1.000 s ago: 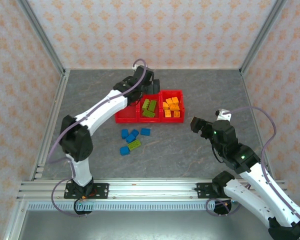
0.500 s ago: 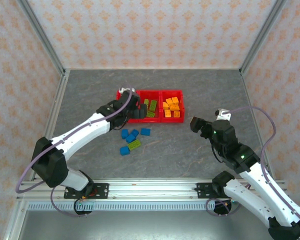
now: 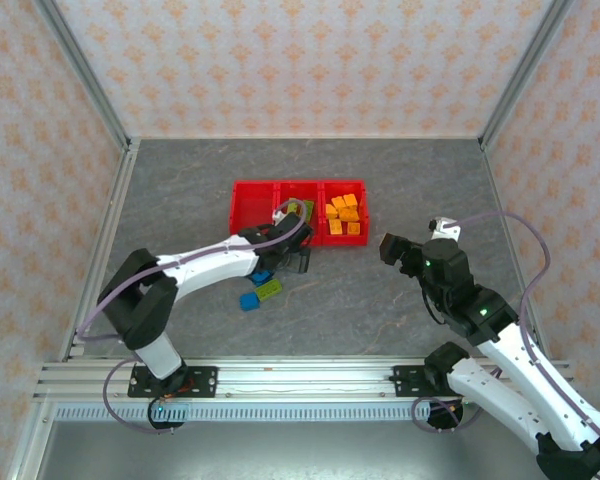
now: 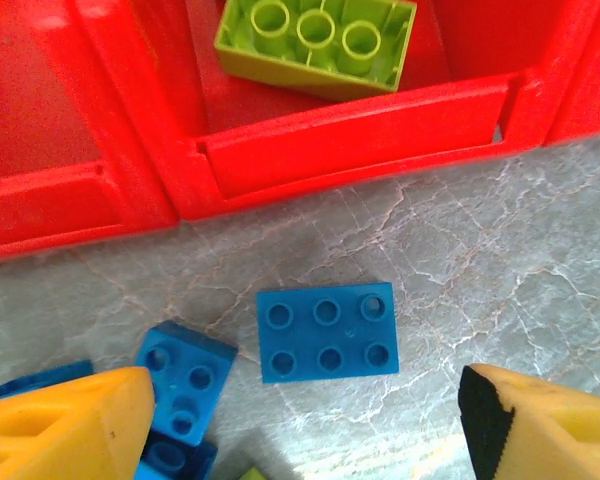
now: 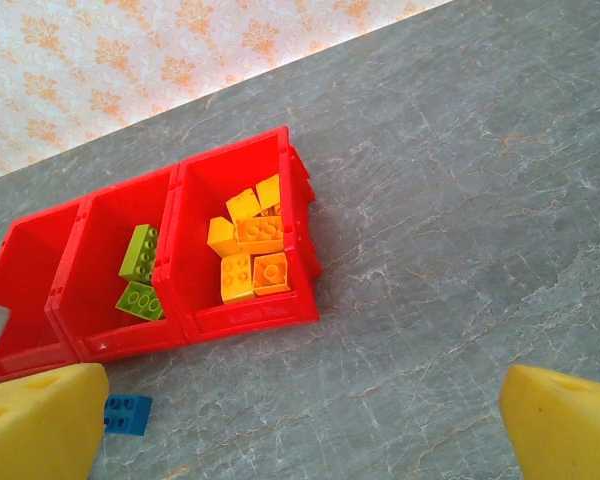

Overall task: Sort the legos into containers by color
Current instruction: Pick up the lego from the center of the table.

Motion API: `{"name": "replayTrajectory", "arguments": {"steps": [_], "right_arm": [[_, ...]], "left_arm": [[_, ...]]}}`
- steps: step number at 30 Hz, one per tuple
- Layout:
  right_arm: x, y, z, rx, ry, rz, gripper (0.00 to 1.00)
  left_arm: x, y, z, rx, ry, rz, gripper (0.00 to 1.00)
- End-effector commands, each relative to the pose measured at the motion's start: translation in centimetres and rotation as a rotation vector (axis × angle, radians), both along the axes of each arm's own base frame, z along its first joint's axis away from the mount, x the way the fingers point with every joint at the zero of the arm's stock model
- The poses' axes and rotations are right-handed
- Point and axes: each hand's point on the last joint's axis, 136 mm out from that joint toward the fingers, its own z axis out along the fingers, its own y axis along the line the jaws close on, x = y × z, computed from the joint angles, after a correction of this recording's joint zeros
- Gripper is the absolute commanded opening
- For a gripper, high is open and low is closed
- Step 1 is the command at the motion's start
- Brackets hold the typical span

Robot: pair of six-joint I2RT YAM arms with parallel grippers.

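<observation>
The three joined red containers [image 3: 252, 210] stand mid-table. The right one holds orange-yellow legos [image 3: 344, 215], the middle one lime green legos [image 5: 138, 270], and the left one looks bare. Loose blue legos [image 3: 249, 300] and a green lego [image 3: 270, 290] lie on the table in front of the containers. My left gripper [image 3: 298, 262] hangs open just in front of the middle container. In the left wrist view a blue six-stud lego [image 4: 327, 333] lies flat just ahead of the left gripper [image 4: 305, 430], untouched, with another blue lego [image 4: 185, 378] by the left finger [image 4: 70, 430]. My right gripper [image 3: 388, 248] hovers open to the right.
The container's front wall [image 4: 350, 140] stands close ahead of the left gripper. Grey table stretches to the right of the containers, under the right gripper [image 5: 305, 430]. Metal posts and patterned walls bound the table on three sides.
My left arm has swung back from the far side of the containers to their near side and come down over the loose blue legos, its jaws narrowing a little. The right arm has stayed still.
</observation>
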Motion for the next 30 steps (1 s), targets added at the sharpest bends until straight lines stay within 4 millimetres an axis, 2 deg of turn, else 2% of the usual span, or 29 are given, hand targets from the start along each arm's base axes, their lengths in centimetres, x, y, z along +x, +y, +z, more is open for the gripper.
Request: {"name": "replayTrajectory", "arguments": {"steps": [1,4,8,13,23,25,30], "right_arm": [[0.0,-0.3,0.0,-0.008,-0.010,-0.011,1.00],[0.0,-0.3,0.0,-0.011,-0.010,-0.007,1.00],[0.0,-0.3,0.0,-0.012,-0.011,-0.010,1.00],[0.0,-0.4,0.1,-0.008,-0.016,-0.009,1.00],[-0.2,-0.4,0.4,-0.001,-0.028,-0.009,1.00],[-0.1,-0.4,0.4,-0.002,-0.028,-0.009,1.00],[-0.1,-0.4,0.4,-0.002,-0.029,-0.008,1.00]], "left_arm": [[0.8,-1.6,-0.3,-0.032,-0.002,0.020,0.80],[1.0,-2.5,-1.2,-0.037,0.017,0.019,0.75],[1.2,-3.7,-1.7,-0.035,0.019,0.012,0.73],[2.0,-3.7,-2.1,0.007,0.020,0.028,0.73],[3.1,-1.7,-0.8,0.127,-0.031,0.083,0.75],[3.0,-1.1,-2.0,0.155,-0.013,0.111,0.76],[2.6,-0.6,-2.9,0.170,0.008,0.122,0.76]]}}
